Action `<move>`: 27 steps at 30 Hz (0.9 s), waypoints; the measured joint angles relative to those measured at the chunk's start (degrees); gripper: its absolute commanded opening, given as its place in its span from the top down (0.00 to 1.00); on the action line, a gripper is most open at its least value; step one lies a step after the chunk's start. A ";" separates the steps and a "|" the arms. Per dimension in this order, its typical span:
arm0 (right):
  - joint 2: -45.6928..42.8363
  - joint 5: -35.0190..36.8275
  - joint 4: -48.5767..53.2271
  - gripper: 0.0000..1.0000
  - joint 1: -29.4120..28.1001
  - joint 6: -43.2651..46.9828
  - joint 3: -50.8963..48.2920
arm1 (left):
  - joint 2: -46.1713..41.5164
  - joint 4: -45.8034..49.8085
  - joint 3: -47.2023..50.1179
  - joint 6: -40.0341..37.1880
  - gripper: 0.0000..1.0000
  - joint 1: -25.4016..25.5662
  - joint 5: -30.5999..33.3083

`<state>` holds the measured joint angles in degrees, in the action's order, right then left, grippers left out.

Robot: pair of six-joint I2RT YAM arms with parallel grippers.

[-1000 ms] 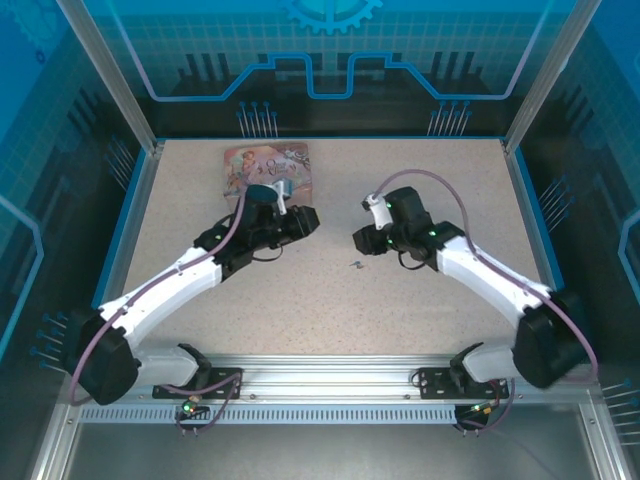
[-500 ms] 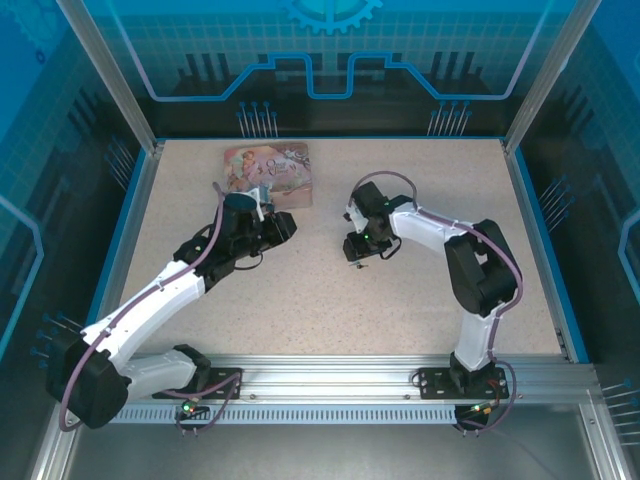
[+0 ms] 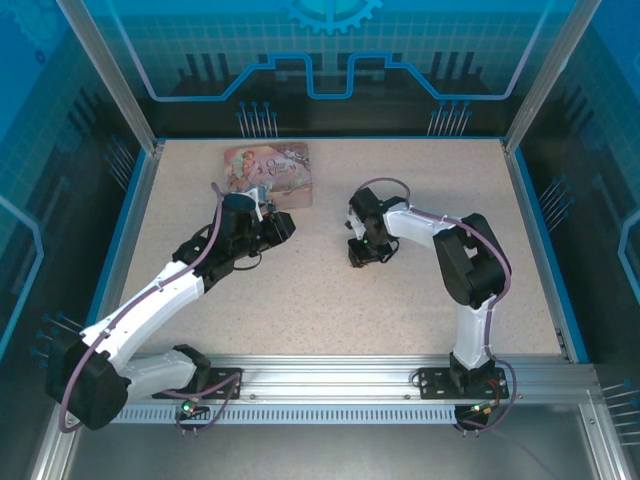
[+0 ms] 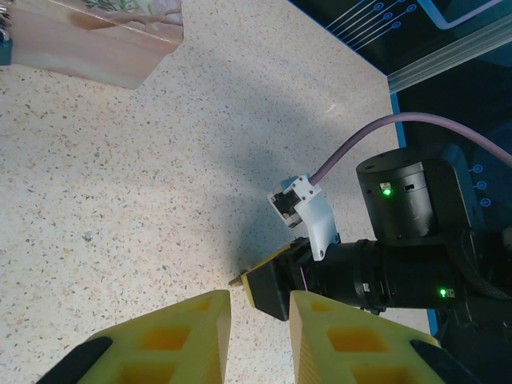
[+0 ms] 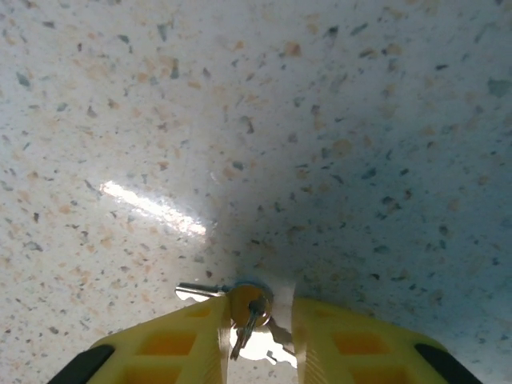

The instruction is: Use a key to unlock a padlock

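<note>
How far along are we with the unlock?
Done: the right claw is down at the key on the table. In hand: its fingers flank the key, grip not confirmed. The left claw is open near the pink tin. Left: lifting the key, inserting, turning.

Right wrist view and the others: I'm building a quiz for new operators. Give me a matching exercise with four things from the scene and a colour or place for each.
Things:
1. box
2. keys
3. cable
4. table

Colour or place:
a. speckled beige
b. between the right fingers
c. purple
d. pink, with an illustration

Pairs: 1-d, 2-b, 3-c, 4-a
</note>
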<state>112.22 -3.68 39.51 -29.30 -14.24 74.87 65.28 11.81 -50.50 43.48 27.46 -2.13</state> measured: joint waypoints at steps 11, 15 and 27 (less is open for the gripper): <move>-1.51 -3.58 -5.22 1.00 0.42 -1.27 -2.73 | -0.42 0.85 0.11 -0.15 0.73 -0.52 0.02; -5.86 -8.68 -10.58 1.00 2.80 -2.99 -9.92 | -0.74 1.01 0.20 -0.20 0.73 -0.92 0.02; -26.08 -20.35 -30.05 1.00 9.05 -16.61 -26.14 | -0.48 -6.08 1.55 -0.59 0.68 -1.03 -6.91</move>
<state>86.15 -24.03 9.45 -20.25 -30.85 48.73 64.79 5.74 -48.95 42.89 26.44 -9.04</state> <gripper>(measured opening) 0.045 0.299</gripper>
